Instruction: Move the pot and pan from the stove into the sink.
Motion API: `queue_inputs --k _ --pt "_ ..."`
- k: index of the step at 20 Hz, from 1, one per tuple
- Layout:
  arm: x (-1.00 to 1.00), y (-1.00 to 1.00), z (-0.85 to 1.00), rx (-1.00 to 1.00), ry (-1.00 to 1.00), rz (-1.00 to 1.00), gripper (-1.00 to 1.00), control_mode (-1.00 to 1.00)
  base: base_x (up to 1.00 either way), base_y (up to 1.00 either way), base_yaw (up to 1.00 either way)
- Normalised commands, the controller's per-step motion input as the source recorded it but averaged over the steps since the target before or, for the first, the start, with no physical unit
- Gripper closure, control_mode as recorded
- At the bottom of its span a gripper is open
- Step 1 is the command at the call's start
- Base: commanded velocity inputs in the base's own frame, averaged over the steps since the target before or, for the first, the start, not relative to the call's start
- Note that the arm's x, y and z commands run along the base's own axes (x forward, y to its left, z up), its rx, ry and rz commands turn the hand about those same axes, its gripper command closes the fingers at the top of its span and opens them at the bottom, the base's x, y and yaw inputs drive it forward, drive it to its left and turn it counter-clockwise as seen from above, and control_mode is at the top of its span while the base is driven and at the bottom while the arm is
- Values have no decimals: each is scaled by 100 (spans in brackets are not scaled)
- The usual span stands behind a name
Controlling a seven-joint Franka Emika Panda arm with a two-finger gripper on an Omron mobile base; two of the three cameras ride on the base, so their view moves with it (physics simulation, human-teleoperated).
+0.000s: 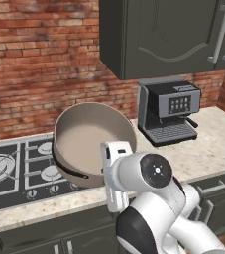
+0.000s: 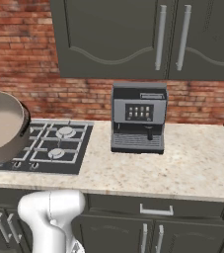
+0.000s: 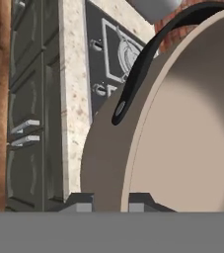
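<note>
Gripping the pot (image 1: 86, 141) by its rim, fingers (image 3: 81, 201) clamped either side of the wall, tilting it above the stove (image 1: 15, 173) and bench (image 1: 203, 149) edge, apparently for carrying sinkward.

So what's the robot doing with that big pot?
The robot arm is holding the tan pot up in the air, tipped on its side, above the stove. Its gripper is shut on the pot's rim, one finger inside the wall and one outside. The pot looks empty. A coffee machine sits on the counter to the right of the stove. The pot is meant to end up in the sink.
</note>
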Motion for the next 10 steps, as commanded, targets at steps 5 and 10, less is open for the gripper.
queue_inputs --k 5,10 --pt "-3 0 0 0 0 0 100 -100 0 0 0" --pt "0 0 0 0 0 0 100 100 -44 -3 15"
